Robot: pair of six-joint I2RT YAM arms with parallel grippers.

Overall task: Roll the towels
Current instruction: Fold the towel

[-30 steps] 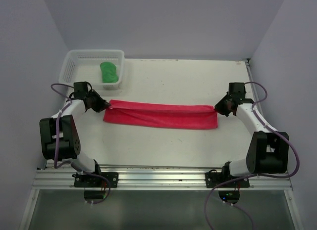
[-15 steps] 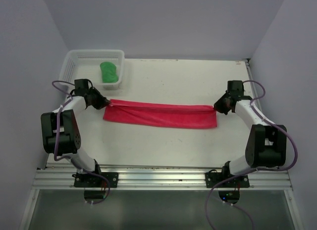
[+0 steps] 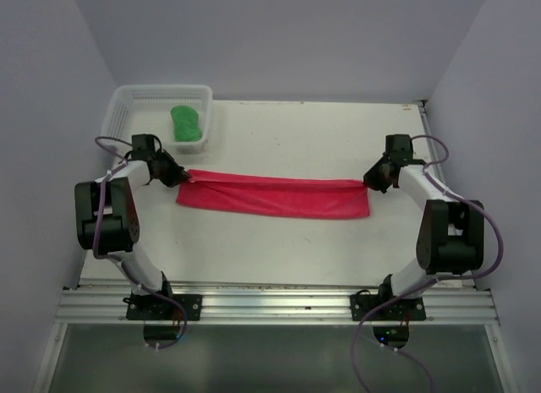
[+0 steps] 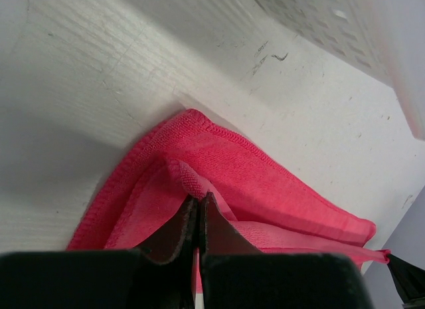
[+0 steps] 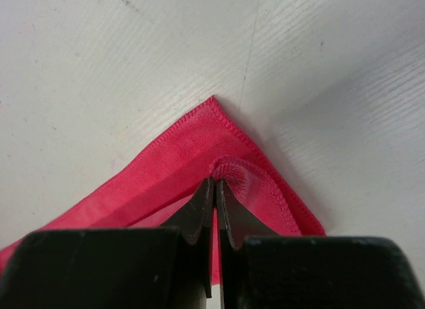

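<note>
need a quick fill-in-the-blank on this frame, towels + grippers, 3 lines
1. The towel lying in the basket is ____ in colour.
2. The left gripper and right gripper each pinch a corner of the pink-red towel with ____ fingers.
3. The basket stands nearer the ____ arm.
Missing words: green; shut; left.

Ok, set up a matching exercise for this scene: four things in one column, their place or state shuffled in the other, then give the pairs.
1. green towel
2. pink-red towel
3. left gripper
4. basket

A. shut on the pink-red towel's left end
B. at the far left corner of the table
C. lying inside the basket
D. laid out long across the table

Pairs: 1-C, 2-D, 3-A, 4-B
</note>
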